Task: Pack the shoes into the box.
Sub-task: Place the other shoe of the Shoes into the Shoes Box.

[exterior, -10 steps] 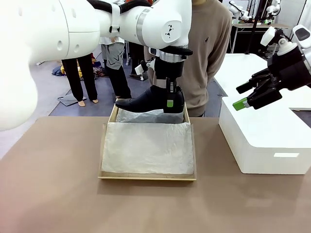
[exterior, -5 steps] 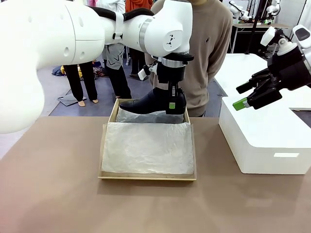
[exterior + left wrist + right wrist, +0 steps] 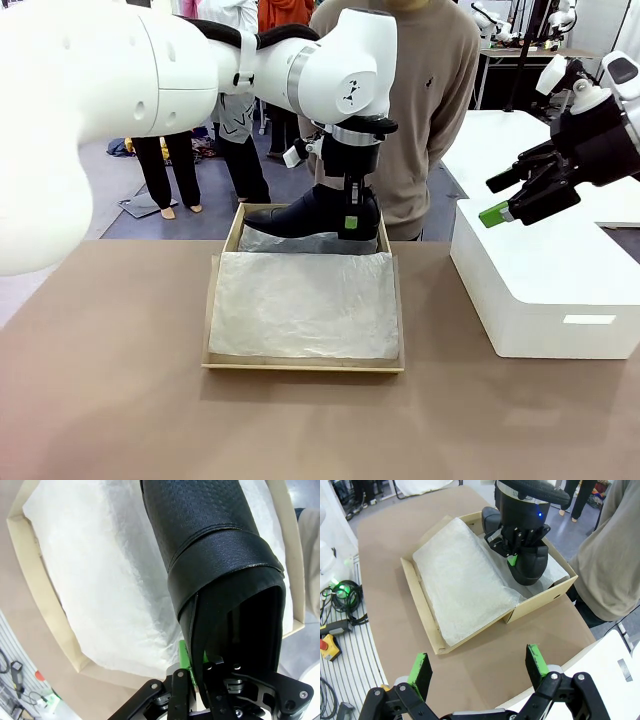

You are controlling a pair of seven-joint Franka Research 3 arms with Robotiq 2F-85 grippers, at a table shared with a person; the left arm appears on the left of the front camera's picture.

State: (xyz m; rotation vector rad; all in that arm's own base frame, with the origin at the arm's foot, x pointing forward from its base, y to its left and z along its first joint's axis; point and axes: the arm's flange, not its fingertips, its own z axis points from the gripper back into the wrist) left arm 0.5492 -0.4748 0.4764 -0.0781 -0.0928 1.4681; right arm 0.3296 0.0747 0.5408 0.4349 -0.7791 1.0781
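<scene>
My left gripper [image 3: 350, 215] is shut on the heel end of a glossy black shoe [image 3: 295, 215], holding it level just over the far end of the tan cardboard box [image 3: 211, 320]. White tissue paper [image 3: 300, 305] covers the box's inside. In the left wrist view the shoe [image 3: 210, 545] runs away from the left gripper [image 3: 200, 667], toe pointing over the tissue [image 3: 100, 580], a green pad [image 3: 184, 655] pressed on its heel collar. My right gripper [image 3: 500, 200] hangs open and empty above the white block. In the right wrist view the right gripper [image 3: 478, 667] looks down at the box [image 3: 420, 605] and the shoe [image 3: 530, 565].
A large white block [image 3: 540, 290] stands on the table's right side, close to the box. A person in a beige sweater [image 3: 430, 90] stands at the far edge right behind the box. The brown table [image 3: 120, 400] has free room left and in front.
My left gripper has come down a little with the shoe, nearer the far end of the box. The right arm has stayed still.
</scene>
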